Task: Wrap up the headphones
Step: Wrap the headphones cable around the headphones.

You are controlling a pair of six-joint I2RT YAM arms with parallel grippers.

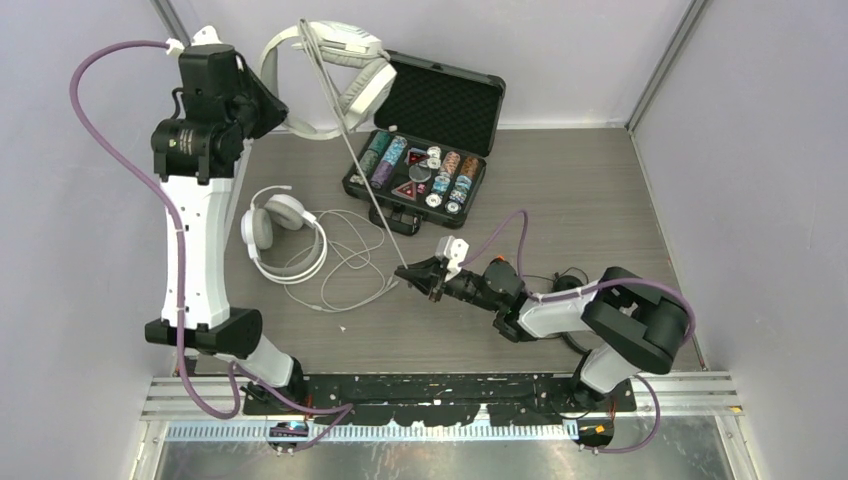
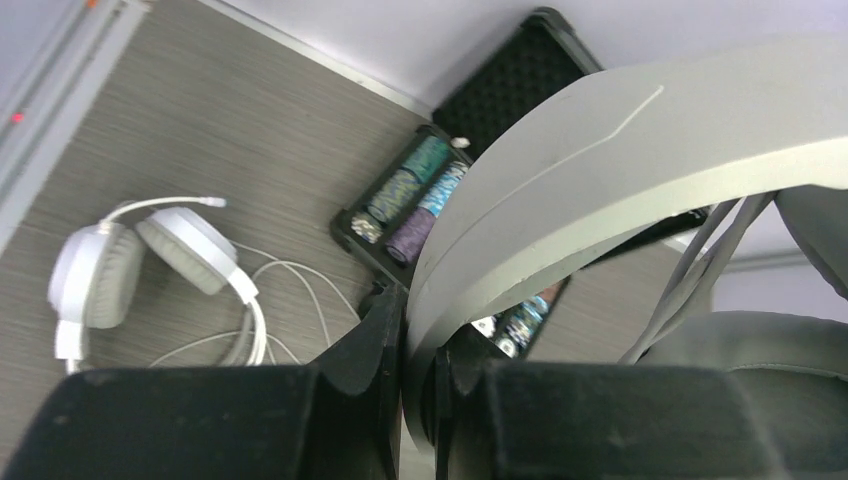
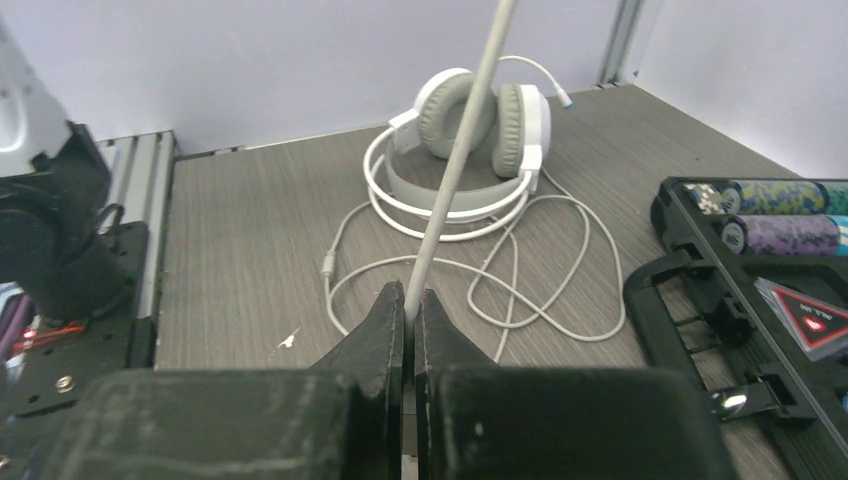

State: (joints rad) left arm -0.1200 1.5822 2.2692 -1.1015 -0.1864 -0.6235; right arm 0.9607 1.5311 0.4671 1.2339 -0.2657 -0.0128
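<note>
Low over the grey wood-grain tabletop (image 1: 600, 200), the right end effector (image 3: 410, 305) is pressed together on a taut pale grey cable (image 1: 351, 150). Beyond it, a white over-ear headset (image 1: 272, 228) lies flat among its loose white cord (image 1: 350, 255). Farther back sits an open black chip case (image 1: 440, 110). Raised far left, the left end effector (image 2: 418, 345) pinches the headband of a large white padded headset (image 1: 355, 70).

We log 1 grey wood-grain table (image 1: 580, 200). At left on it lies 1 white headset (image 1: 270, 232), its white cable (image 1: 350, 262) in loose loops beside it. Toward the back sits 1 open black case (image 1: 445, 100) holding rows of chips (image 1: 380, 160). 1 black carrying handle is at the front of the case. 1 white scrap (image 1: 342, 328) lies nearer the front
</note>
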